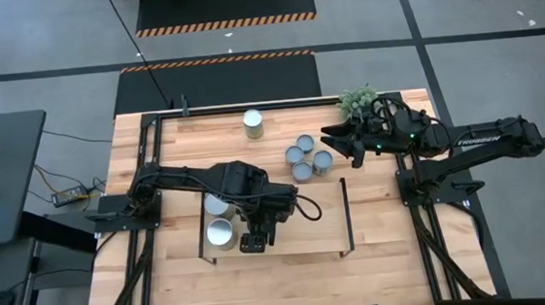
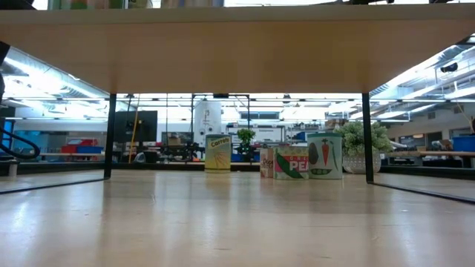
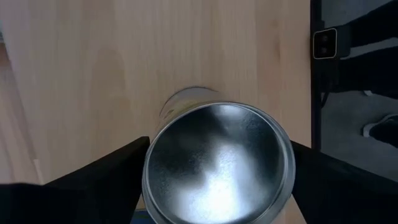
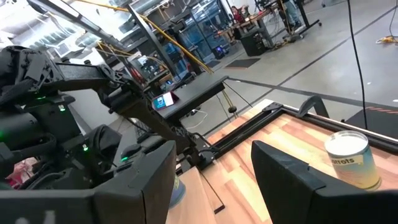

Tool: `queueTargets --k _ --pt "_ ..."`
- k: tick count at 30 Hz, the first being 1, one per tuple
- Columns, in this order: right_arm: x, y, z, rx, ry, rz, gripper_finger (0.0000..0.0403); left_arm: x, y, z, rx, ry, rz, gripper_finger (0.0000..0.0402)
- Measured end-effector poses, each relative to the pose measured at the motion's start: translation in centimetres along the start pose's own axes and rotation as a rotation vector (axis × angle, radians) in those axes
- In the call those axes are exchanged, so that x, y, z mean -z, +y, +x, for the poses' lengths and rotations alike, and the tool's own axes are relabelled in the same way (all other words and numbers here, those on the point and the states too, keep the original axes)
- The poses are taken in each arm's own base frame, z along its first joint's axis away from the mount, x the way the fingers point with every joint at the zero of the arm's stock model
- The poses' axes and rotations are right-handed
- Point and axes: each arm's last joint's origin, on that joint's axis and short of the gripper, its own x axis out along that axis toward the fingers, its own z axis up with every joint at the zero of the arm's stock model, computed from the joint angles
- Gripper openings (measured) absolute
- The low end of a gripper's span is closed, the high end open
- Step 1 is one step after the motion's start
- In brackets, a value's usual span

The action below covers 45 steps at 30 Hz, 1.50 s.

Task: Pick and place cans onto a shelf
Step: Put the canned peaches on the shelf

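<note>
Right hand (image 4: 211, 180) in the foreground, fingers (image 4: 292, 180) parted, nothing between them. Beyond, one pale can (image 4: 352, 158) upright on the bench (image 4: 298, 134), label reading "arrots". Left arm (image 4: 93, 81) stretched over the bench, green lights glowing on its dark body. Workshop floor, racks and cables farther off.

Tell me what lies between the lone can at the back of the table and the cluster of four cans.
Nothing: only bare tabletop separates the lone can from the cluster of four cans, as the high view shows.
</note>
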Motion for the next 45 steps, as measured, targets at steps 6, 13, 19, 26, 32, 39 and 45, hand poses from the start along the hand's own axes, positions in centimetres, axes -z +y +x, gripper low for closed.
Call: queueTargets --k 6,13,19,26,32,39,45 --pt "0.1 0.2 0.0 -0.005 0.003 0.005 0.0217 0.0 0.0 0.0 0.002 0.001 -0.035 0.0355" --pt "0.1 0.2 0.0 0.004 -0.008 0.006 0.0217 0.1 -0.5 0.1 0.029 0.006 -0.007 0.0357" --pt "0.0 0.2 -0.1 0.002 -0.012 0.009 0.0217 0.1 -0.4 0.1 0.008 0.002 -0.01 0.0396" --pt "0.0 0.2 -0.1 0.002 -0.012 0.01 0.0217 0.1 -0.4 0.1 -0.025 -0.002 -0.029 0.0399" --pt "0.0 0.3 -0.1 0.003 -0.009 0.009 0.0217 0.3 -0.4 -0.8 -0.021 -0.026 -0.052 0.0399" --pt "-0.7 0.7 -0.2 0.016 0.038 -0.007 0.0215 1.2 -0.6 -2.8 -0.008 -0.072 -0.054 0.0399" --pt "1.5 1.5 1.0 -0.025 0.174 0.006 0.0214 2.3 -0.2 -5.2 -0.063 -0.142 -0.081 0.0398"
